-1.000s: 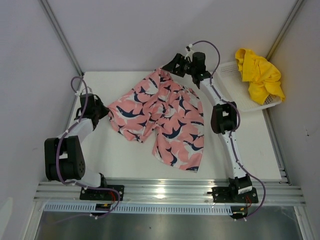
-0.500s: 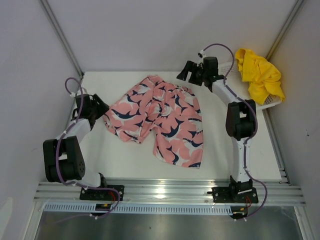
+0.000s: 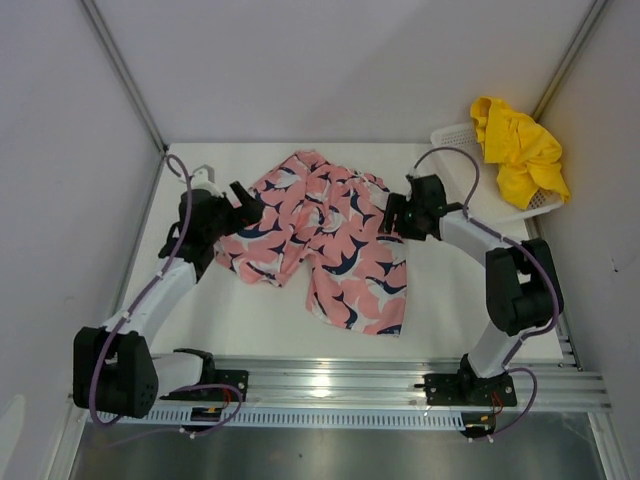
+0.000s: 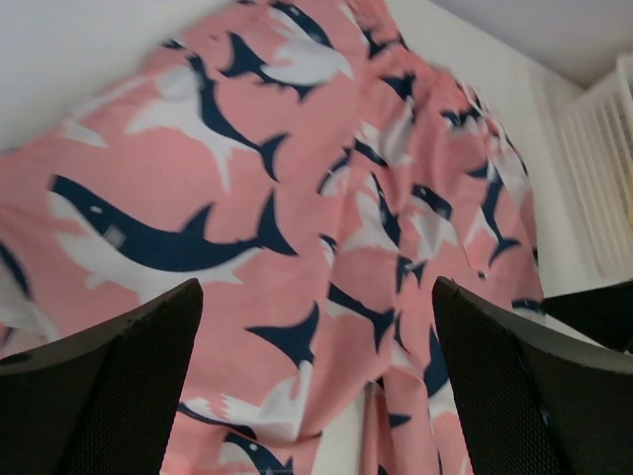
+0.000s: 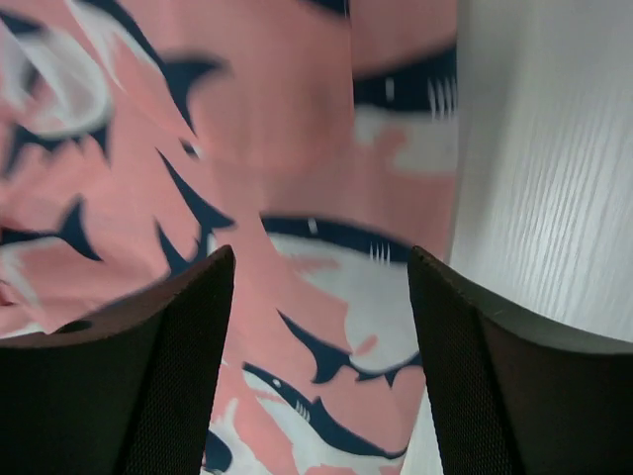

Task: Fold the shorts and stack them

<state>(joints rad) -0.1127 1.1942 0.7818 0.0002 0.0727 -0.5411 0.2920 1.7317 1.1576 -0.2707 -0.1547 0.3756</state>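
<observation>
Two tools, left tool [image 3: 243, 200] and right tool [image 3: 392, 215], gape empty over the pink shorts [image 3: 330, 250]; pinching one layer could skew the fold.

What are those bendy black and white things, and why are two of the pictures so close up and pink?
Those are two robot arms, bolted at the near edge of a white table. Each arm ends in a pinching tool. The wide picture comes from a camera high above them. The two close-ups come from little cameras on the arms' wrists, and the dark shapes low in them are that tool's own two prongs. The left tool and the right tool both stand open over pink shorts with a navy-and-white print, spread on the table. Neither holds anything. Yellow shorts lie bunched on a white basket in the far right corner.
</observation>
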